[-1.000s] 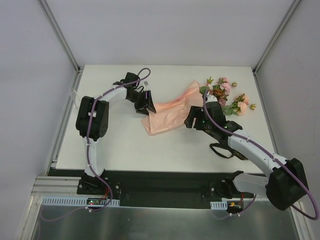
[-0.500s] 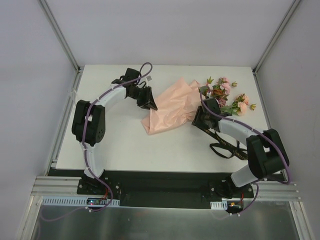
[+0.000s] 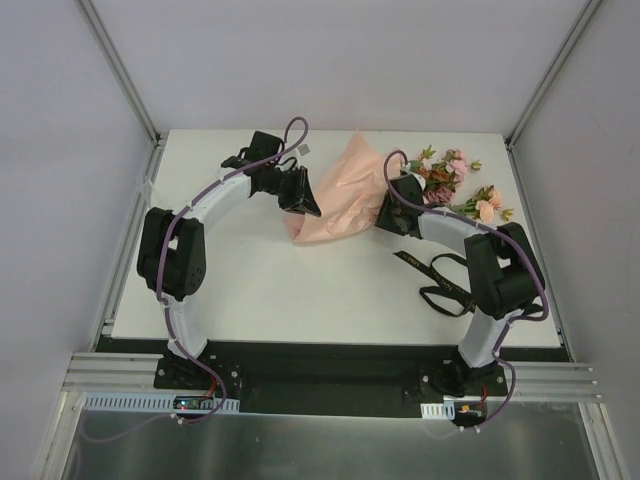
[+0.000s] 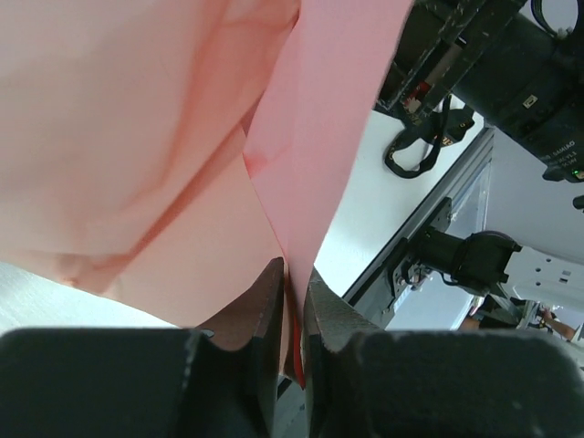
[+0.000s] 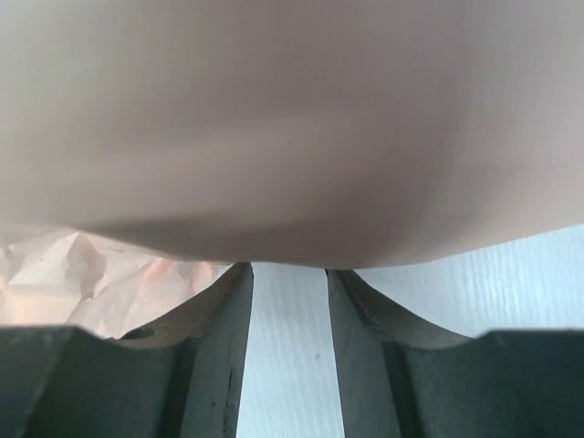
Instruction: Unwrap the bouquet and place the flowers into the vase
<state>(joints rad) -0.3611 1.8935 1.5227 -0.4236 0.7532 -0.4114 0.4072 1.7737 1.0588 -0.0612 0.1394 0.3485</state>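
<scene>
Two claws at work: left claw (image 4: 294,274) clamped on pink paper (image 3: 345,195), right claw (image 5: 288,270) part-open by flowers (image 3: 450,180) at far right of table (image 3: 250,290), hold indiscernible. Wrapping step. Next: draw paper around flowers.

left arm (image 3: 215,190): white link shells, bulky black joint housings, purple cable tied along length with white ties, cable loop standing free above wrist. right arm (image 3: 445,228): same white-and-black build, purple cable arcing over wrist. left base (image 3: 180,368), right base (image 3: 450,378): black. left fingers (image 4: 260,310): dark, wedge-tapered, matte. right fingers (image 5: 219,328): dark grey, tapered, inner faces scuffed.
</scene>
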